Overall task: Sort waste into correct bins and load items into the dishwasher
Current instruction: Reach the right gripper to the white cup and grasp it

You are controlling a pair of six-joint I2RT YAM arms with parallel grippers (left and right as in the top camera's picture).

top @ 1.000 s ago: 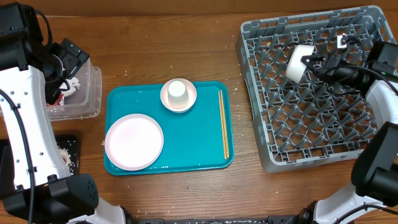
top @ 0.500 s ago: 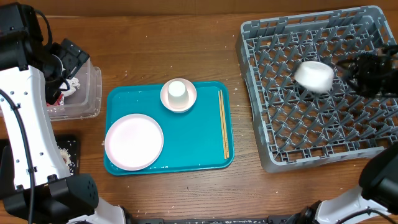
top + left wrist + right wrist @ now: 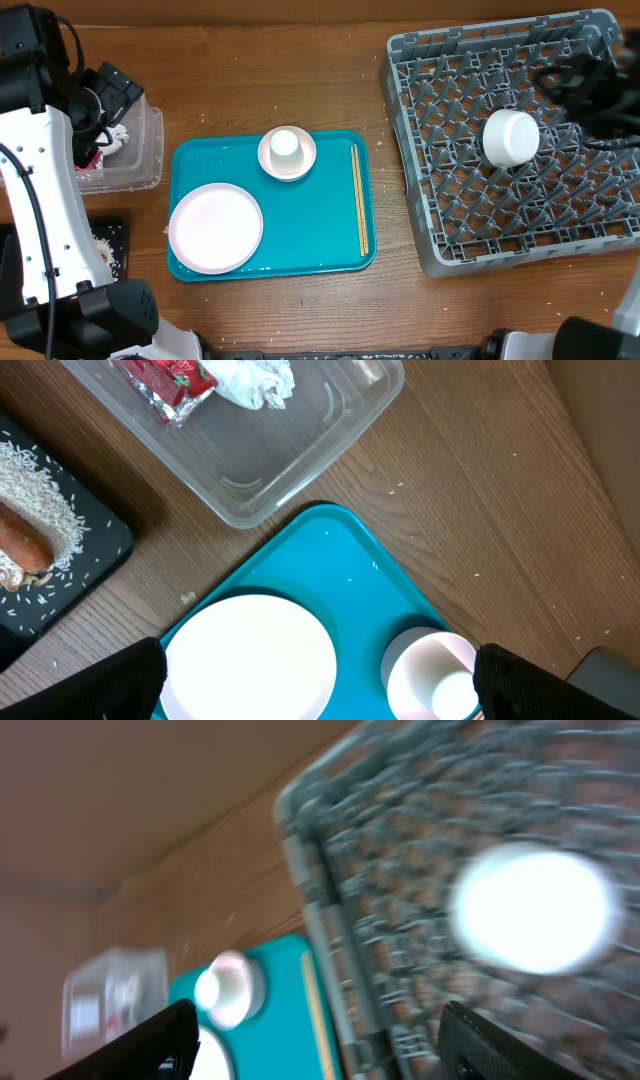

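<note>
A white bowl (image 3: pixel 510 137) lies free on the pegs of the grey dishwasher rack (image 3: pixel 440 200). My right gripper (image 3: pixel 565 85) hovers blurred just above and right of it, and in the right wrist view the right gripper (image 3: pixel 320 1045) is open and empty, with the bowl (image 3: pixel 535 910) beyond it. The teal tray (image 3: pixel 300 220) holds the large plate (image 3: pixel 215 227), a cup (image 3: pixel 285 144) in a small bowl, and the chopsticks (image 3: pixel 360 200). My left gripper (image 3: pixel 320 695) hangs open above the clear tub.
The clear tub (image 3: pixel 300 450) holds the red wrapper (image 3: pixel 165 380) and white napkin (image 3: pixel 250 380). The black tray (image 3: pixel 60 560) at the front left carries rice (image 3: pixel 40 490) and a carrot (image 3: pixel 25 540). My left arm stands over the tub (image 3: pixel 130 160).
My right gripper has opened and let go of the bowl, which has dropped into the rack's middle. The right arm has pulled back to the right. The left arm has not moved.
</note>
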